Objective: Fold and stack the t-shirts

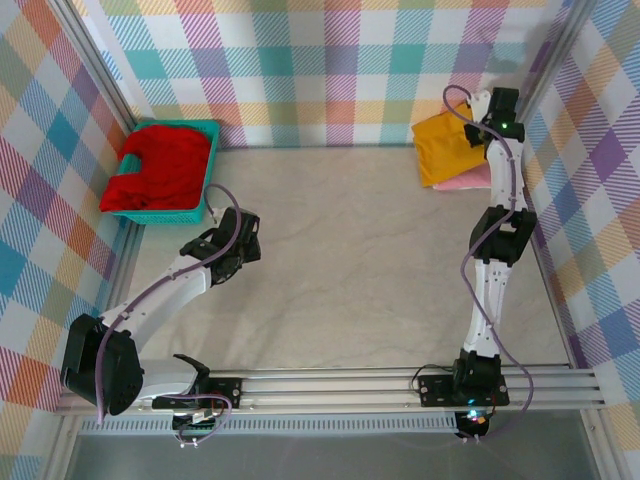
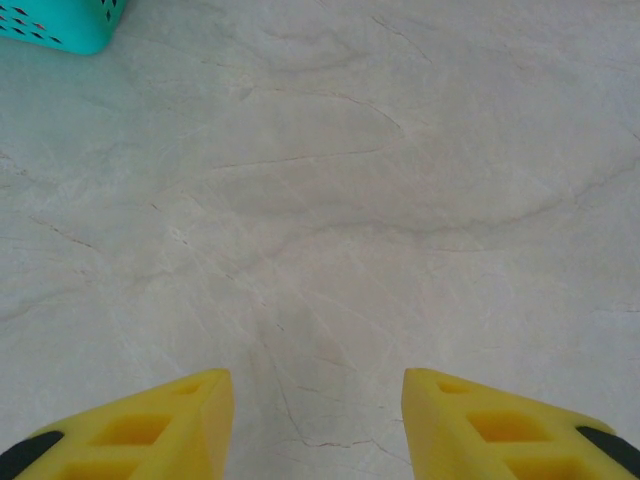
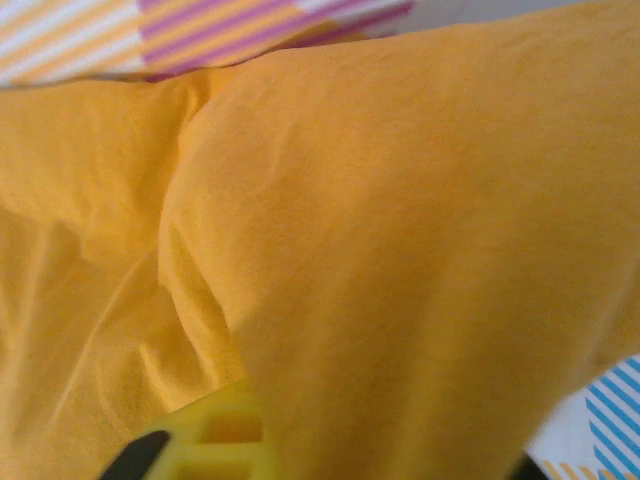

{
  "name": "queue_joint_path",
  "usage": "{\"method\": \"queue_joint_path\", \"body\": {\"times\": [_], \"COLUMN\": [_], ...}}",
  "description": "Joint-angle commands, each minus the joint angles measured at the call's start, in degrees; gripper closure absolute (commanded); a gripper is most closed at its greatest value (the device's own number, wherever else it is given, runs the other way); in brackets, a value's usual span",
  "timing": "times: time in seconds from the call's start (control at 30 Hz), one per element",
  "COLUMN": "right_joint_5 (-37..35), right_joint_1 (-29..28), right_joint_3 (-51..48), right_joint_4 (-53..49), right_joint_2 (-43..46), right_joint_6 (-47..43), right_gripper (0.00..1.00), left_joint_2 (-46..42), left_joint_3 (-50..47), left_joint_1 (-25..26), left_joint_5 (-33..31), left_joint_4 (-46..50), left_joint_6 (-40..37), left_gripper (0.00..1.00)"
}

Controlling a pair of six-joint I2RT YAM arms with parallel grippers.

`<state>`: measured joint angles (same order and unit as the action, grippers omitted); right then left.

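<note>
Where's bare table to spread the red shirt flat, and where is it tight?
The wide middle of the table is bare, between the left hand and the right arm, back wall to front rail. Crowded: far-left corner, teal basket holding the red shirt; far-right corner, yellow shirt over pink shirt with the right hand at it.

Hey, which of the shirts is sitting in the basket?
The red shirt, bunched in the teal basket at the far left. The yellow shirt lies on the pink shirt in the far right corner.
</note>
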<state>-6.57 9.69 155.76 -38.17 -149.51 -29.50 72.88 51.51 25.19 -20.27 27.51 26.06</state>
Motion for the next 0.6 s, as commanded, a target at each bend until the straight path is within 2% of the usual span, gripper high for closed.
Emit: {"method": "queue_joint_path", "body": {"times": [0.0,0.07,0.13,0.17,0.23,0.33,0.4,0.47,0.53,0.57], "right_joint_5": [-4.0,-8.0,-12.8,-14.8,-17.0,-20.4,-21.0,-17.8,-11.7,-7.8], "right_joint_1": [1.2,1.4,1.5,1.5,1.4,1.4,1.5,1.4,1.2,1.0], "right_joint_3": [1.5,1.9,2.0,1.9,1.8,-2.3,-8.3,-15.2,-23.8,-31.3], "right_joint_4": [5.1,6.2,7.9,8.0,7.1,5.9,6.2,6.2,5.9,6.4], "right_joint_2": [-0.5,-0.2,0.5,1.3,3.4,8.5,14.1,19.9,26.7,32.0], "right_joint_6": [-1.6,-2.2,-3.2,-3.5,-1.5,4.7,9.4,14.3,19.9,23.2], "right_gripper": [1.0,0.99,0.33,0.19,0.14,0.01,0.0,0.0,0.0,0.0], "left_joint_2": [-1.2,-1.3,-1.1,-1.0,-1.0,-1.2,-1.7,-2.2,-3.2,-4.0], "left_joint_3": [2.3,2.6,3.4,3.7,3.9,3.4,3.1,2.5,1.1,-0.2], "left_joint_1": [-0.6,-0.6,-0.6,-0.6,-0.6,-0.7,-1.4,-2.5,-3.9,-4.9], "left_joint_5": [-1.5,-2.0,-2.8,-3.3,-4.5,-6.7,-7.6,-7.8,-8.0,-8.3], "left_joint_4": [2.3,2.5,3.0,3.3,2.8,1.5,0.7,0.0,-2.0,-3.8], "left_joint_6": [-0.6,-0.9,-1.2,-1.2,-1.3,-1.2,-1.2,-1.4,-2.2,-2.8], "left_gripper": [0.52,0.51,0.51,0.51,0.5,0.49,0.46,0.44,0.42,0.38]}}
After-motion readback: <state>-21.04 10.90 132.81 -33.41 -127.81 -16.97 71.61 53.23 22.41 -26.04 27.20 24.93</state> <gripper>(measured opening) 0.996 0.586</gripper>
